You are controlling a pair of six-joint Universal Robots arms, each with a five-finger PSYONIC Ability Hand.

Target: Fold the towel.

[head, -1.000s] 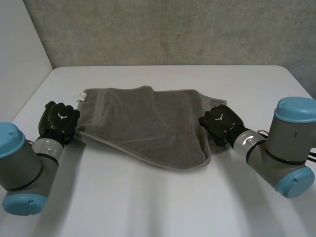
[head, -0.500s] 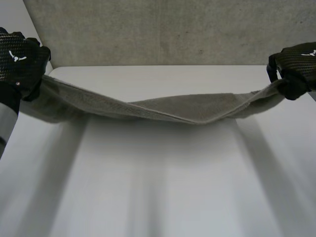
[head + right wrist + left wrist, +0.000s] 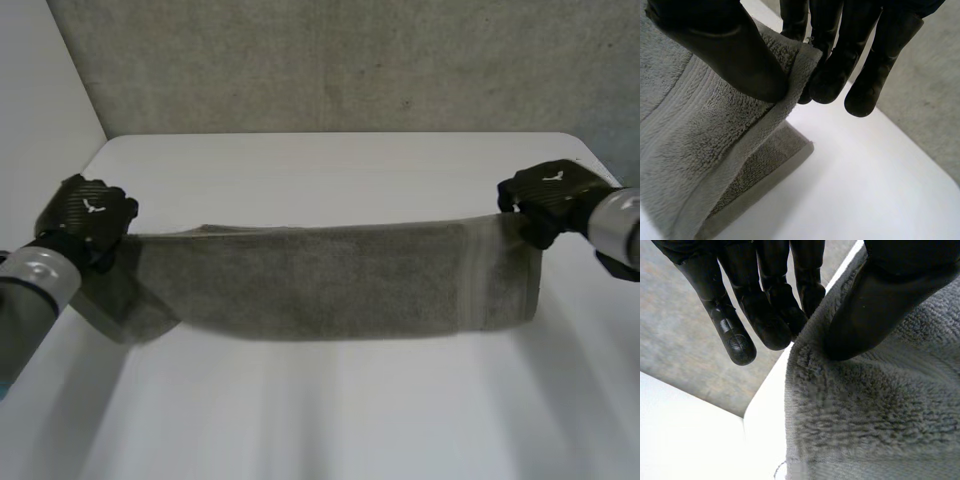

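Table (image 3: 340, 400): white, with a grey wall behind it. The towel's lower part rests on the far half, and the near half is bare.

Towel (image 3: 330, 280): grey terry, pulled into 1 long band across the table between the 2 hands. Its top edge is raised and fairly taut, with a slight sag in the middle. A woven stripe runs down it near the right end. In the right wrist view a lower layer lies flat on the table beneath the hanging part.

Left arm (image 3: 30, 290): comes in low from the near left, with its wrist up at the towel's left end.

Right arm (image 3: 615, 225): comes in from the right, ending at the towel's right end.

Left hand (image 3: 88, 215): clamped on the top left corner. In its wrist view the thumb (image 3: 880, 300) presses into the pile and the fingers (image 3: 765, 305) sit on the other side of the edge.

Right hand (image 3: 550, 195): clamped on the top right corner. The thumb (image 3: 730, 55) squeezes the hem against the fingers (image 3: 835, 70).

Step in hand: probably the lengthwise fold. The held edge is up, ready to be carried over the part lying on the table.

Next move calls for: both hands travelling together at 1 height and keeping the band taut. They should lower the held edge square onto the opposite edge and let go only once the corners line up. Uneven travel would likely skew the fold.
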